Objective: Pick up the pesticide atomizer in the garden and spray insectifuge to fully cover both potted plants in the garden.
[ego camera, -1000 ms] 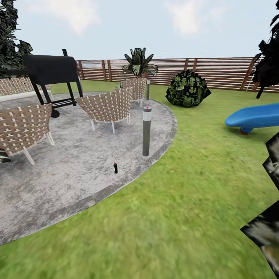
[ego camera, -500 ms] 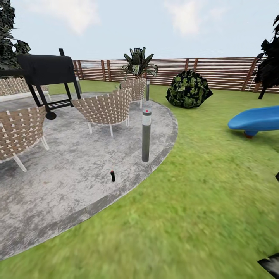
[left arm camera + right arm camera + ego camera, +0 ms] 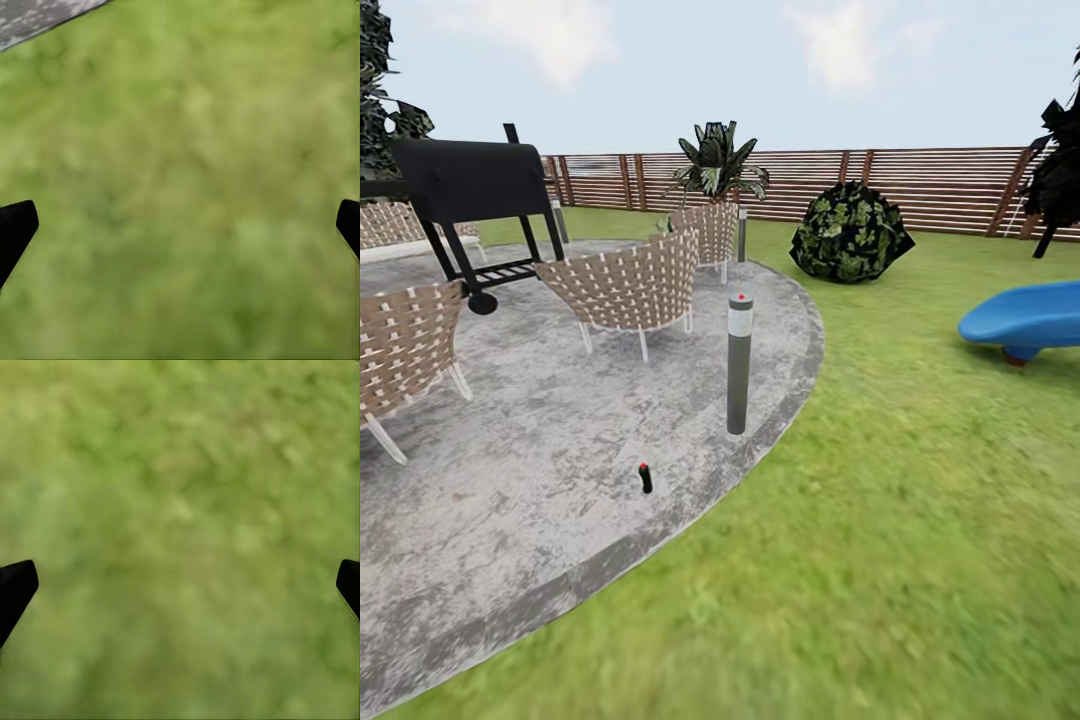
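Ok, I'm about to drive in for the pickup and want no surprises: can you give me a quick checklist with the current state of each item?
1. Pesticide atomizer in sight: ok, upright on the grey paved patch near its edge.
2. Path to it: ok, lawn and bare paving ahead; the grey bollard stands just beyond it.
3. Left pincer free: ok, open over grass, nothing between its fingers.
4. Right pincer free: ok, open over grass, nothing held.
5. Pincer near the atomizer: not ok, both wrist views show grass, no bottle.
6. Potted plants located: cannot tell.
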Robot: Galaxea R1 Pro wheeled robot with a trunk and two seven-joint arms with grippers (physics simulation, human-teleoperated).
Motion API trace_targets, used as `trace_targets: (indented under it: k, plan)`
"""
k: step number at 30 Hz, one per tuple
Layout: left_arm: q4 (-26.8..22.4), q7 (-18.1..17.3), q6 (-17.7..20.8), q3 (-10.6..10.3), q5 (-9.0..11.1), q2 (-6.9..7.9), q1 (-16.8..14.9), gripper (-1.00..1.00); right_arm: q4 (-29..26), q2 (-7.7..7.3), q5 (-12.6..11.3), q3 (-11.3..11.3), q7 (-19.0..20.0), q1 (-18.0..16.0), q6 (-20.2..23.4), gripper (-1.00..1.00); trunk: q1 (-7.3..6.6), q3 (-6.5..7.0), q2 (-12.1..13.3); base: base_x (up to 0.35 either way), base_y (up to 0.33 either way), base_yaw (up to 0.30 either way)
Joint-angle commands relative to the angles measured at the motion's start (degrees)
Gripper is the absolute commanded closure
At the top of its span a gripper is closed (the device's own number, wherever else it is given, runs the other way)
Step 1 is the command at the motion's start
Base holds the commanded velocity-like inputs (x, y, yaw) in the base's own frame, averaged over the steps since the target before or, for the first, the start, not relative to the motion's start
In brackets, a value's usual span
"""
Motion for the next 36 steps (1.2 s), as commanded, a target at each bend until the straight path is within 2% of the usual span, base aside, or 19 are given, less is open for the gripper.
trace_targets:
  k: [1,25,36]
  plan:
    - [0.1,0.0,-0.2,0.2,0.0,-0.01,0.0,-1.0,0.0,-0.04,-0.1,0.3,-0.4,0.0,-0.1,-1.0,0.03,-0.05,0.0,0.339,0.0,0.0]
    - [0.1,0.0,-0.2,0.2,0.0,0.0,0.0,-1.0,0.1,0.03,-0.2,0.3,-0.4,0.0,-0.1,-1.0,0.03,-0.05,0.0,0.339,0.001,0.0]
    - [0.1,0.0,-0.2,0.2,0.0,0.0,0.0,-1.0,0.1,0.04,-0.2,0.3,-0.4,0.0,-0.1,-1.0,0.03,-0.05,0.0,0.333,0.13,0.0]
